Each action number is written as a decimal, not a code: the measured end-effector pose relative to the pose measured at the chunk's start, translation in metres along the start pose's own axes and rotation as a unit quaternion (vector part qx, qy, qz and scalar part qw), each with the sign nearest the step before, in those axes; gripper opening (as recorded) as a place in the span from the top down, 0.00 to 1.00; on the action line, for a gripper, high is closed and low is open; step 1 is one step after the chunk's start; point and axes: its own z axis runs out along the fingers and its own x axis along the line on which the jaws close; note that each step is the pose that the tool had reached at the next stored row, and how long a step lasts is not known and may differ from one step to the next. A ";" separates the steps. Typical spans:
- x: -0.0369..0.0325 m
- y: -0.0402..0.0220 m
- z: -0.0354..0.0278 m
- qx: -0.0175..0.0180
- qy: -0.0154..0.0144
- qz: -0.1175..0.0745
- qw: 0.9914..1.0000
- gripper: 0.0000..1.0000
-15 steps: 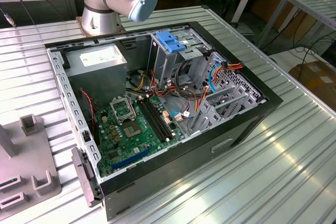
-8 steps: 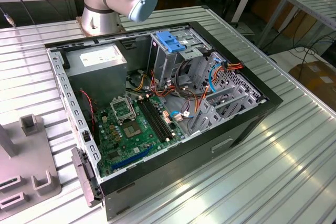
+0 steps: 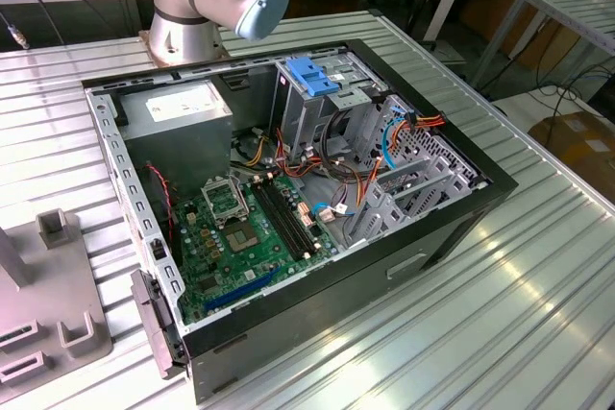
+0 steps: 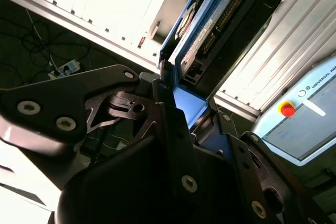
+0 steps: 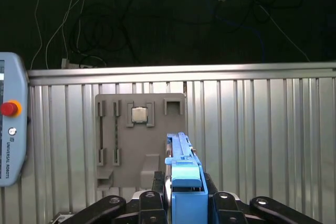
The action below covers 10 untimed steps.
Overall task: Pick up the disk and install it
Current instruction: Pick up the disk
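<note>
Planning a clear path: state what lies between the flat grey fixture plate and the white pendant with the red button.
Bare ribbed metal tabletop, in the first wrist view; the grey fixture plate and white pendant lie apart.

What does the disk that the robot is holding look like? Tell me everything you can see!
The disk is a thin, flat slab. The black claw pinches its flat sides, and it sticks straight out past the fingers. In the first wrist view it shows edge-on. In the second wrist view a blue plastic frame runs round a silvery face with a white label, beside a dark side with connector pins. It is up in the air above the ribbed metal table.
</note>
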 end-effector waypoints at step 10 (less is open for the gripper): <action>-0.0003 -0.0080 -0.0001 0.000 0.000 0.000 1.000 0.63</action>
